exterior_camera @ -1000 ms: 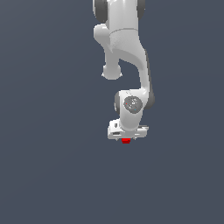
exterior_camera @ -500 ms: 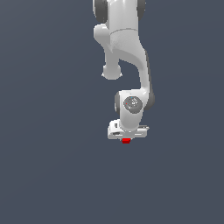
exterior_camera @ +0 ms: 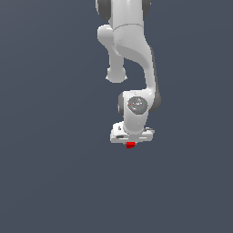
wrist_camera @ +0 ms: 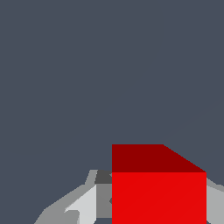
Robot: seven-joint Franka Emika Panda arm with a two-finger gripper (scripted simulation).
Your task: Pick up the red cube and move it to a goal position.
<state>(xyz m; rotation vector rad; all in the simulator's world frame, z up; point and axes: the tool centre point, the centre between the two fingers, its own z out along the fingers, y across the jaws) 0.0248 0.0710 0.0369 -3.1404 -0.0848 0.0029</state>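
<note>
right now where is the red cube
In the exterior view the red cube sits just under the white gripper, low and slightly toward that view's right, between its fingers.

Flat, even simulator light, no cast shadows or glare; both renders look coarse and blocky.

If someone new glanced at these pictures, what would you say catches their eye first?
The red cube stands out most: a bright block against plain dark grey, filling the near part of the wrist view between the grey fingers. In the exterior view it is a small red speck just under the white gripper, at the end of the white arm reaching down from the top.
</note>
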